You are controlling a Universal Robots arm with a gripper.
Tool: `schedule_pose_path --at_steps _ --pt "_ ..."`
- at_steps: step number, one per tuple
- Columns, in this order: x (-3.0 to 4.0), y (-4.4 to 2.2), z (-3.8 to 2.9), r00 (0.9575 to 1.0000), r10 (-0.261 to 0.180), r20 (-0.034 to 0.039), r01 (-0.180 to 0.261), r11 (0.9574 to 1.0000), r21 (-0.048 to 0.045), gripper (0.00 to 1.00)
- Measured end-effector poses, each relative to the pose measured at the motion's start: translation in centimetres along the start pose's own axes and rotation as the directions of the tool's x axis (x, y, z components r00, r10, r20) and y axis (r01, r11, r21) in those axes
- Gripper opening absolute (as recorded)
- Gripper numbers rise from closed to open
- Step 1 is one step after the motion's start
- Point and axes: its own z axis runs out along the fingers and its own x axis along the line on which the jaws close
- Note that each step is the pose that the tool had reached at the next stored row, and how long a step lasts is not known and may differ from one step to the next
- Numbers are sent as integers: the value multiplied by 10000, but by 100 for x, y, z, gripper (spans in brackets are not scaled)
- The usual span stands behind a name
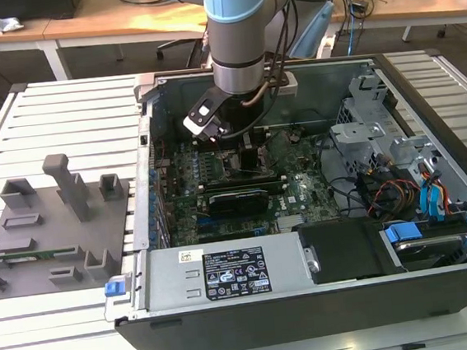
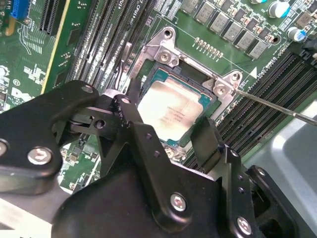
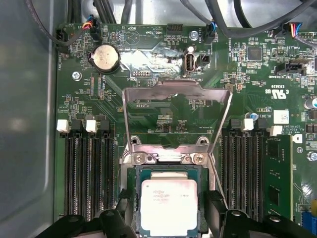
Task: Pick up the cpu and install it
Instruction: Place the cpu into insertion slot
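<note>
Two fingers (image 2: 130, 121), claw (image 2: 166, 126) released, astride the faintly printed cpu (image 2: 171, 110) in its socket (image 2: 166, 47).

A white-and-black printed label (image 1: 235, 276), with small lines of text and marks, stands on the grey metal power-supply cover (image 1: 167, 274). Faint dark print lies on the silvery-white metal top of the flat square cpu (image 3: 168, 206). White lettering dots the green motherboard (image 3: 163, 114), which also bears a small white sticker (image 3: 281, 117).
</note>
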Motion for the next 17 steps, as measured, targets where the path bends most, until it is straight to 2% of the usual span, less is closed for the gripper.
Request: schedule_pose_path --at_steps 4,8,17 --pt "-2 3 -61 10000 1 -1 -1 10000 -1 68" --pt "-7 10 -182 10000 0 0 0 10000 0 68" --pt "-10 14 -269 10000 0 -1 0 10000 0 68"
